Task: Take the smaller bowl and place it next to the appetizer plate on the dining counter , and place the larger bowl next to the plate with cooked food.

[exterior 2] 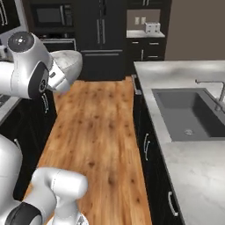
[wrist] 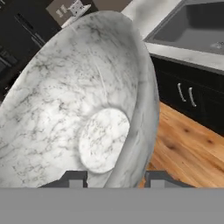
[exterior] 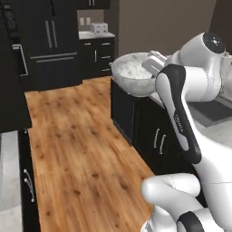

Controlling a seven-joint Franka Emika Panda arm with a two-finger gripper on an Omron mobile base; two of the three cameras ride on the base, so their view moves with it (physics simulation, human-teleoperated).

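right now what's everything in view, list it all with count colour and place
larger bowl: 1, white with grey marble veining, held up at the gripper over the wood floor
dining counter: 1, pale grey-white marble, right of the aisle
sink: 1, dark grey, set in the dining counter
tap: 1, steel, at the sink's far side
fridge: 1, black, far wall
toaster: 1, pale, on the far small worktop
floor: 1, brown wood planks, aisle
gripper: 1, dark fingers either side of the bowl's rim
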